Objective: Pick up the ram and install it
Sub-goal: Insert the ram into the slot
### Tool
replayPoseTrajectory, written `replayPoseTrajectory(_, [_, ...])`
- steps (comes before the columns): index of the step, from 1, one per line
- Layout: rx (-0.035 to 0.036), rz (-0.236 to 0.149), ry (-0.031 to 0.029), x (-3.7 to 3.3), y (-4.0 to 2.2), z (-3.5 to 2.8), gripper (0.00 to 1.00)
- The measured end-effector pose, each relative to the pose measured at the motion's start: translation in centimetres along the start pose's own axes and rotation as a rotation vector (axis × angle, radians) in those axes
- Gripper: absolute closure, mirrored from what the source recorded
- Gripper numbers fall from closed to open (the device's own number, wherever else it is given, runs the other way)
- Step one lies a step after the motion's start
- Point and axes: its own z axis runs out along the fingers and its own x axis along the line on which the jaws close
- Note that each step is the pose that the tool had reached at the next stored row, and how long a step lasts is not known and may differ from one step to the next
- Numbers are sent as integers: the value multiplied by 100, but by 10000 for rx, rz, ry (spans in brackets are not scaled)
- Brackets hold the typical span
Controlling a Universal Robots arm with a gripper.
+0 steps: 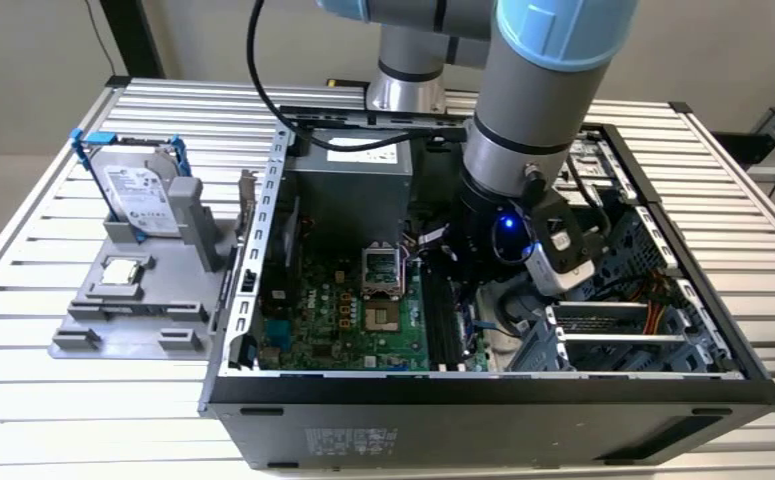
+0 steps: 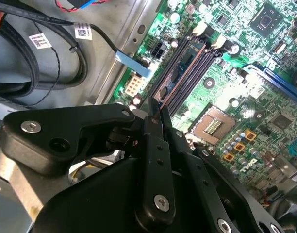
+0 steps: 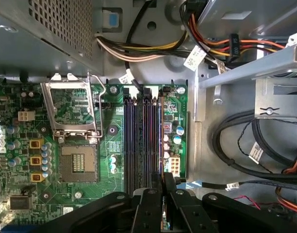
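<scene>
Reaching down inside the open computer case (image 1: 494,385), the gripper (image 2: 156,114) sits closed on the ram (image 2: 180,73), a thin stick standing on edge in the memory slots (image 3: 143,141) of the green motherboard (image 3: 22,165), just beside the empty processor socket (image 3: 78,162); outside the case, a hard drive (image 1: 140,190) stands on the table (image 1: 40,410)

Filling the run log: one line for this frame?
stage: ram insertion | gripper: shut on ram, edge-on | position: over memory slots, inside case | seated: cannot tell
</scene>
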Motion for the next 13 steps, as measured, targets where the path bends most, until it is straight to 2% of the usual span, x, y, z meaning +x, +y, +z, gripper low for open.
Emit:
replayPoseTrajectory(4, [9,1,-2,6,-9,23,100])
replayPoseTrajectory(13, [77,-2,-3,19,-9,85,100])
